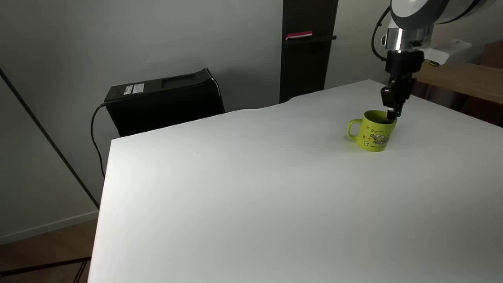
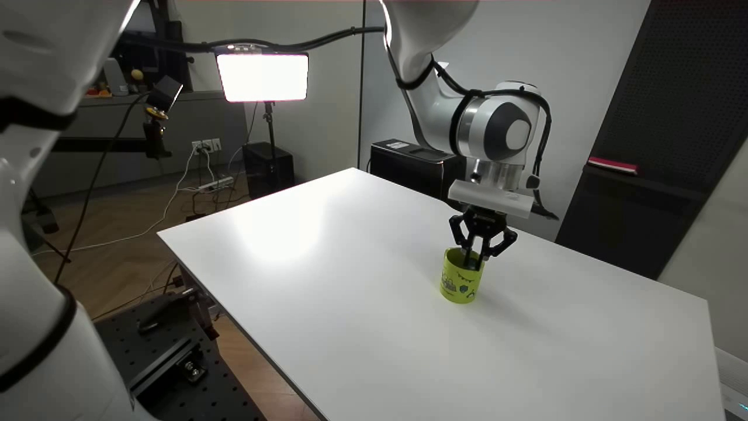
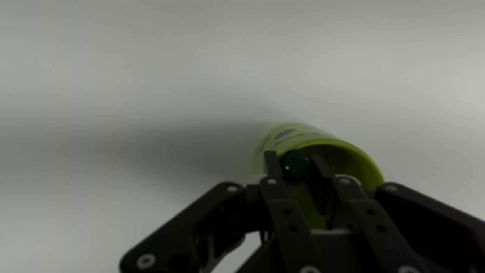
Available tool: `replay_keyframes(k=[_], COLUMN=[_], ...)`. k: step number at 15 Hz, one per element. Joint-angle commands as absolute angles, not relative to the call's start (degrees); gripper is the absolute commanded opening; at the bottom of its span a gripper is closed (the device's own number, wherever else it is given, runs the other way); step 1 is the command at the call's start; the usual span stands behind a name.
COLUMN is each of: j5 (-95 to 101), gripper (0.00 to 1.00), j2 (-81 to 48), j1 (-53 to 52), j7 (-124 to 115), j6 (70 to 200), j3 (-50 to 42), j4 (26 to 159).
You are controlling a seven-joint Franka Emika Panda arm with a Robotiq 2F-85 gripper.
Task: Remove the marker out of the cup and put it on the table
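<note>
One green marker (image 3: 296,165) sits between the two fingers (image 3: 271,165) of the claw (image 2: 473,264); in the wrist view its rounded, dark end fills the gap and meets a finger on either side, so the claw is clamped on it. That end lies within the mouth of a yellow-green mug (image 1: 373,137), near the rim; how far down the rest of the marker reaches is hidden.

By count there is one marker, one mug with one side handle (image 1: 349,128), and one claw, all at one white surface (image 1: 235,188). The mug stands upright on it, its outer wall printed with small cartoon figures.

The mug holds the marker, and in an exterior view the fingertips (image 2: 467,257) dip inside its rim; the floor of the mug is too dark and covered to make out. Behind the surface, in an exterior view, stand one black box-shaped case (image 1: 167,106) with two white labels (image 1: 138,88) on top and one dark upright panel (image 1: 308,15) with one red-and-white item (image 1: 299,35) on a ledge. In an exterior view, one lit panel light (image 2: 263,77) stands on a slim stand (image 2: 270,126) beyond the surface.
</note>
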State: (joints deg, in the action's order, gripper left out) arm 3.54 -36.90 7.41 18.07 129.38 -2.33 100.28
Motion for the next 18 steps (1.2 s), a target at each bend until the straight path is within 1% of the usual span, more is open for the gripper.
replay_keyframes(k=[1, 11, 15, 18], j5=[4.6, 1.9, 1.0, 1.6], gripper=[0.06, 0.06, 0.06, 0.06], j2=[-38.4, -30.6, -25.2, -21.4], j1=[6.5, 7.5, 7.2, 6.3], j7=[13.8, 14.9, 16.9, 18.3], j6=[124.8, 114.9, 114.4, 118.5], j3=[-3.1, -1.5, -0.6, 0.5], j4=[96.4, 92.3, 96.1, 101.6])
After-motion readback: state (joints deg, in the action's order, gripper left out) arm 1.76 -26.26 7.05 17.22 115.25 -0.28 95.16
